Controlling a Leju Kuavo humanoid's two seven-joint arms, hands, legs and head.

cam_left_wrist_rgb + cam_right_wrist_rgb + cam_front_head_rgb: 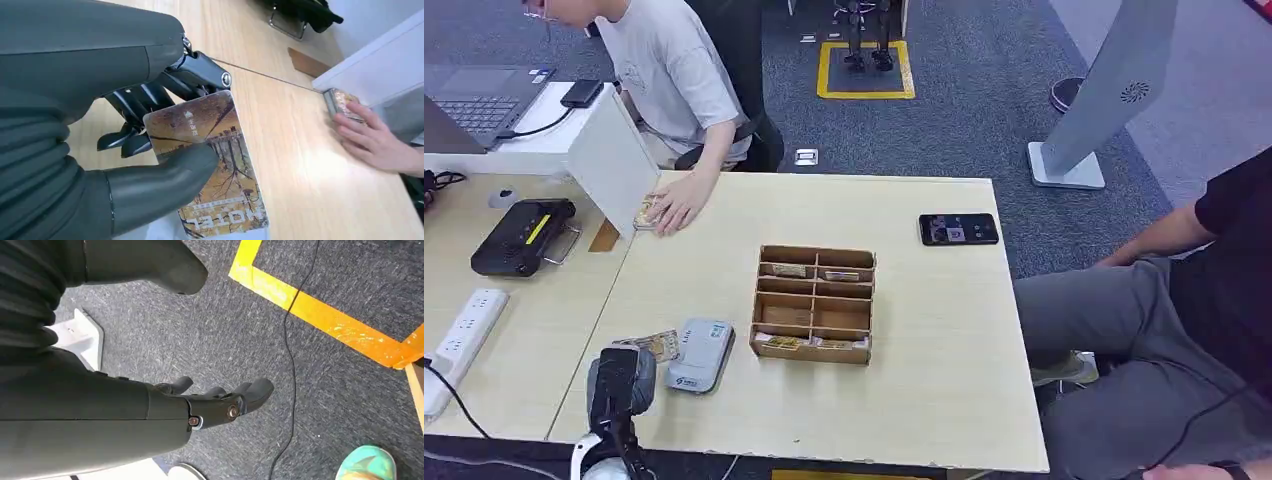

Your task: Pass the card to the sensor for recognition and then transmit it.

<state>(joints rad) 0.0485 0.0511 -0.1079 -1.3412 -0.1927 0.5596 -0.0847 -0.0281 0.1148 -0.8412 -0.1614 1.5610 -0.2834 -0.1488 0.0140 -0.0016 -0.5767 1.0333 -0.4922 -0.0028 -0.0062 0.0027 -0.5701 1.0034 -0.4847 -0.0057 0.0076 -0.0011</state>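
1. Head view: my left hand [621, 378] sits low at the near-left corner of the surface [924, 400], with the card [658, 345] poking out beyond it, just beside the grey sensor [700, 355]. I judge the step in hand to be presenting the card to that reader, so I want the card's face flat over the sensor's top, not just its edge. The wooden organiser [813, 304] stands near the sensor on the far side from my hand, so I keep my sweep short and stay off it. A person's hand [671, 207] rests on a stack of cards at the far left, well apart from me.

2. Left wrist view: my left hand [150, 140] is clamped on the card [215, 165], thumb on the printed face, darker fingers [135, 102] behind it. Most of the card juts free beyond the thumb. Good: that free part is what I offer to the reader. I hold the pinch firm, since a grip this near one end could let the card pivot.

3. Right wrist view: my right hand [220, 402] hangs over the grey carpet [320, 390], fingers loosely apart and holding nothing. I leave it there, out of the way.
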